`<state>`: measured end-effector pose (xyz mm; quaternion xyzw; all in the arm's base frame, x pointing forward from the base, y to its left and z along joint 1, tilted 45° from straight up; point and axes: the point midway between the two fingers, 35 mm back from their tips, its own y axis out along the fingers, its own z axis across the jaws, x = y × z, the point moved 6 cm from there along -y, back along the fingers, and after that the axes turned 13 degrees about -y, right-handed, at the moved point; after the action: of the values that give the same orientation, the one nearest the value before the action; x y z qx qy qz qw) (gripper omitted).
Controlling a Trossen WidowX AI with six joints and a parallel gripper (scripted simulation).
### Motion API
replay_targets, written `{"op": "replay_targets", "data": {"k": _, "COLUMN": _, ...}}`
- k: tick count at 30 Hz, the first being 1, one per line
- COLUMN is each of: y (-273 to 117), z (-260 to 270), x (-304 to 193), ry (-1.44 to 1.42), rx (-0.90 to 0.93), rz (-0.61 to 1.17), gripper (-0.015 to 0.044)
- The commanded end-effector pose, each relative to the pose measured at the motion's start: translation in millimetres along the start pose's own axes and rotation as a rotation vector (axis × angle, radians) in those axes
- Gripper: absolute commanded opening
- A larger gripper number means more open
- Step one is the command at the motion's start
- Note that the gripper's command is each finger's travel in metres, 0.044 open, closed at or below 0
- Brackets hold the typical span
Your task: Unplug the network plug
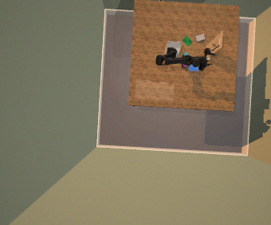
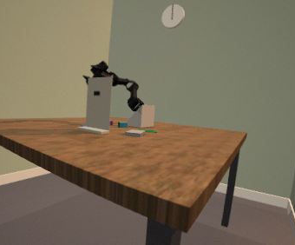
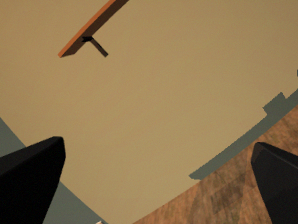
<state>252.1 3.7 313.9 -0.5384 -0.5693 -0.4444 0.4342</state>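
Note:
The upright panel [image 1: 218, 38] [image 2: 99, 109] stands on the table [image 1: 165, 24] [image 2: 158, 165], right of the arm's base. A small dark plug [image 1: 214, 45] sticks out of its side facing the arm. In the exterior view a small dark rectangle [image 2: 96, 93] shows on the panel's face. My gripper [image 1: 207, 57] [image 2: 93, 73] [image 3: 160, 151] is open wide and empty, up beside the panel's top edge and apart from the plug. The wrist view shows an orange strip [image 3: 92, 25] with a dark piece [image 3: 95, 44], far from my fingers. The pale marked square [image 1: 155, 89] lies near the table's front left.
A green piece [image 1: 187, 40] [image 2: 150, 130] and a grey block [image 1: 200, 37] [image 2: 134, 133] lie near the base [image 1: 173, 47] [image 2: 144, 116]. A blue block [image 1: 193, 68], a cyan one [image 1: 186, 53] [image 2: 122, 124] and a magenta one [image 1: 183, 65] lie under the arm.

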Motion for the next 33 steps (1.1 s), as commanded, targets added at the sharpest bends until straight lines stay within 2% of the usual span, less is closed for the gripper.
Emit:
{"op": "replay_targets", "data": {"k": 1, "y": 0.6, "z": 0.2, "x": -0.5, "ry": 0.002, "rx": 0.000, "rz": 0.000, "gripper": 0.0374}}
{"op": "replay_targets", "data": {"k": 9, "y": 23.8, "z": 11.2, "x": -23.7, "ry": 0.086, "rx": 0.013, "rz": 0.022, "gripper": 0.0164}}
{"op": "replay_targets", "data": {"k": 10, "y": 26.6, "z": 12.8, "x": -27.1, "ry": 0.098, "rx": 0.014, "rz": 0.025, "gripper": 0.0156}}
{"op": "replay_targets", "data": {"k": 33, "y": 66.2, "z": 55.7, "x": -111.0, "ry": 0.355, "rx": 0.040, "rz": 0.099, "gripper": 0.0156}}
